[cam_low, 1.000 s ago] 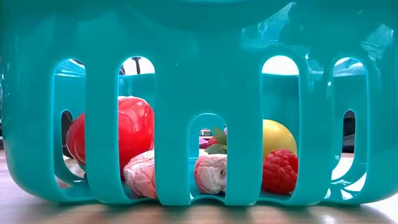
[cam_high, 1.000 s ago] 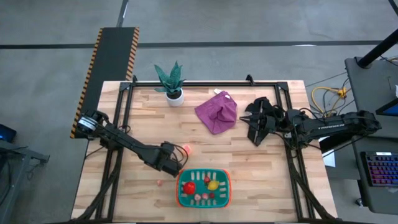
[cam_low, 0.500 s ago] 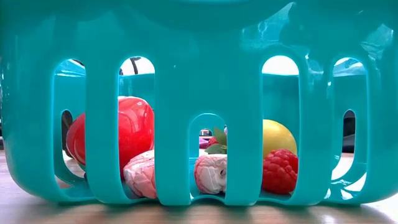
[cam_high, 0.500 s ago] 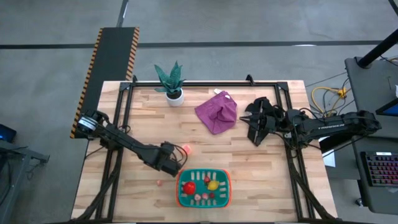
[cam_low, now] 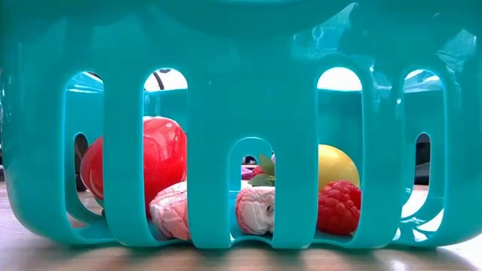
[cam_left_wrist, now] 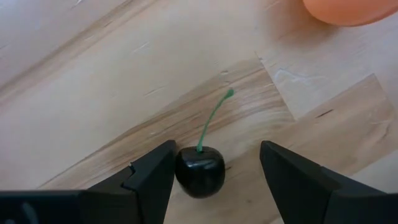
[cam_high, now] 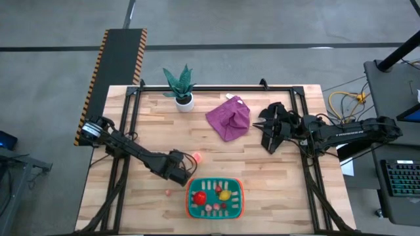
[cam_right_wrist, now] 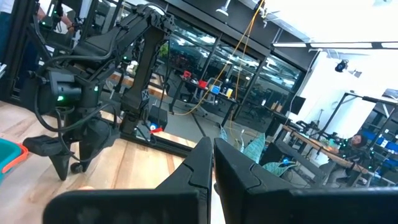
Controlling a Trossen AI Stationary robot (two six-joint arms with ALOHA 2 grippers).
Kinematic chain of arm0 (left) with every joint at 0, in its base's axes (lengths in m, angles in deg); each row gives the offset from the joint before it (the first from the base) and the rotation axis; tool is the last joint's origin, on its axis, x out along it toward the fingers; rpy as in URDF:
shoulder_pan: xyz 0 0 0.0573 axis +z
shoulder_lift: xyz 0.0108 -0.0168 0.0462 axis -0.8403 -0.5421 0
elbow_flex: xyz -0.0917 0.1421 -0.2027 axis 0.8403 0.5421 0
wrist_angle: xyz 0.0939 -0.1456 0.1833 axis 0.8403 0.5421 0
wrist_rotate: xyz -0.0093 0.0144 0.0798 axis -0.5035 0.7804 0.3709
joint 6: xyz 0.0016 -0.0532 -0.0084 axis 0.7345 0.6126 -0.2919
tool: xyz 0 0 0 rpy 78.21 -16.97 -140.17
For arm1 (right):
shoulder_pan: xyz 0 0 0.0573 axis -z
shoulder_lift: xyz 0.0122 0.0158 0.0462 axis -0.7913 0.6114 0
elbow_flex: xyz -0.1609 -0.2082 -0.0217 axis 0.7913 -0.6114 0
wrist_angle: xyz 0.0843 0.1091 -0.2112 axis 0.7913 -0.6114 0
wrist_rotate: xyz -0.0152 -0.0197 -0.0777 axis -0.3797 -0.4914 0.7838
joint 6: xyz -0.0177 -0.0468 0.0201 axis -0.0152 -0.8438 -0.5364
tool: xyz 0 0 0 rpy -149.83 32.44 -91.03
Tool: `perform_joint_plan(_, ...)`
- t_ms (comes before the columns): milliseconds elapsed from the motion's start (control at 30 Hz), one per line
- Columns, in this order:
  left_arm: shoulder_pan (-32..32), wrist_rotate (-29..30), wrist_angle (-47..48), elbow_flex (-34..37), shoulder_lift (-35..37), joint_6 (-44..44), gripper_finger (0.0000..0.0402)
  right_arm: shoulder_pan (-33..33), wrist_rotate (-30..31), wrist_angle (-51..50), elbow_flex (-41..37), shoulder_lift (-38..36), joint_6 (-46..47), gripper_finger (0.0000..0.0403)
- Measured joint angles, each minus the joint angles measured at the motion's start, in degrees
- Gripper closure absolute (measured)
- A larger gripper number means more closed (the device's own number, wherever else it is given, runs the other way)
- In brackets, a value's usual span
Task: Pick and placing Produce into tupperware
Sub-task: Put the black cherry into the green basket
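Note:
My left gripper (cam_high: 184, 174) is low over the table just left of the teal basket (cam_high: 215, 180) and is open. In its wrist view a dark cherry (cam_left_wrist: 200, 169) with a green stem lies on the wood between the fingers (cam_left_wrist: 216, 152), close to one of them. A peach-orange piece (cam_left_wrist: 348, 9) lies beyond it, also seen from above (cam_high: 196, 157). The basket wall (cam_low: 241, 90) fills the low view; inside lie a red piece (cam_low: 162, 158), a yellow one (cam_low: 337, 165), a raspberry (cam_low: 339, 207) and pale pink pieces. My right gripper (cam_high: 268, 139) waits shut at the table's right. My left gripper comes at the cherry from above with a finger on either side. The cherry's round body (cam_left_wrist: 183, 171) lies right against the inner side of one finger (cam_left_wrist: 158, 177); I cannot tell whether they touch. The cherry rests on the table, stem pointing up and away.
A tiny pink piece (cam_high: 168, 193) lies on the wood left of the basket. A crumpled purple cloth (cam_high: 229, 118) sits at the middle far side, and a green potted plant (cam_high: 183, 88) stands at the far edge. Bare wood shows at the table's near left.

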Motion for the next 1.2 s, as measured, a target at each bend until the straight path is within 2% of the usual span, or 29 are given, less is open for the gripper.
perform_joint_plan(267, 0.1, -1.9, 0.0, 0.0, 0.0, -0.1, 0.0208, 0.0, 0.0, 0.0, 0.0, 0.0, 0.0, 0.0394)
perform_joint_plan(767, 0.1, -2.6, -0.1, 0.1, 0.0, -2.2, 0.0315, 0.0, 0.0, 0.0, 0.0, 0.0, -0.2, 0.0394)
perform_joint_plan(1033, 0.1, -2.6, -0.1, 0.2, 0.8, -6.7, 0.0317, 0.0, 0.0, 0.0, 0.0, 0.0, -0.2, 0.0394)
perform_joint_plan(1200, 0.0, -4.1, 0.7, 0.4, 4.3, -8.6, 0.0316, 0.0, 0.0, 0.0, 0.0, 0.0, -0.2, 0.0394)
